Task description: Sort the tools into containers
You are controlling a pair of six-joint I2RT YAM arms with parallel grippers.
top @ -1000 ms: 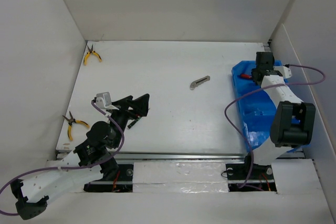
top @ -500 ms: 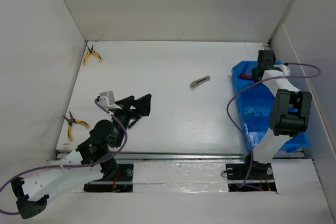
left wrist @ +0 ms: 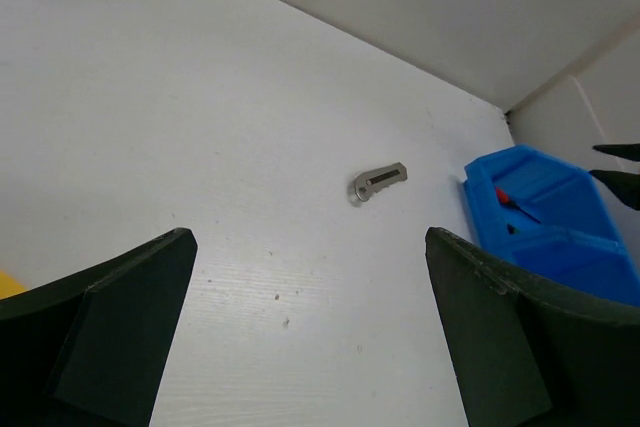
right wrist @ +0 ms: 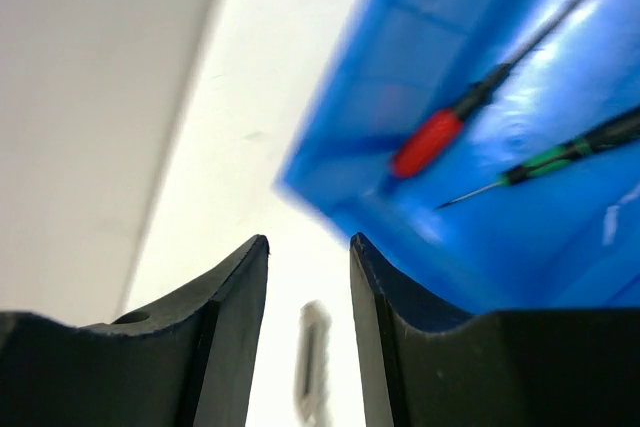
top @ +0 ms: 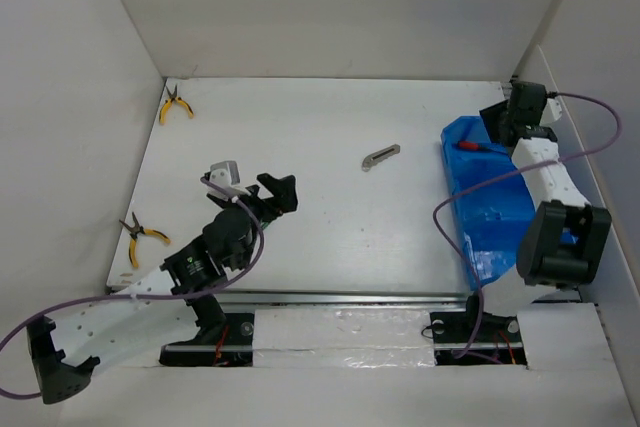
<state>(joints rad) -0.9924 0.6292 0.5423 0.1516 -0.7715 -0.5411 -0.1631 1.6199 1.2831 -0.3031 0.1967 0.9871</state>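
A grey utility knife (top: 380, 156) lies at the table's middle; it also shows in the left wrist view (left wrist: 378, 182) and, blurred, in the right wrist view (right wrist: 313, 362). The blue bin (top: 478, 209) stands at the right. A red-handled screwdriver (top: 467, 145) and a dark green-banded screwdriver (right wrist: 560, 154) lie in its far compartment. Two yellow pliers lie at the far left (top: 174, 103) and near left (top: 140, 235). My left gripper (top: 272, 197) is wide open and empty, short of the knife. My right gripper (top: 508, 112) hovers above the bin's far end, its jaws slightly apart and empty.
White walls enclose the table on the left, back and right. The right arm's purple cable (top: 445, 209) loops over the bin's left wall. The bin (left wrist: 560, 237) is at the right edge of the left wrist view.
My left arm has swung right and forward toward the table's middle, its gripper still open. My right gripper has risen and moved slightly toward the back wall.
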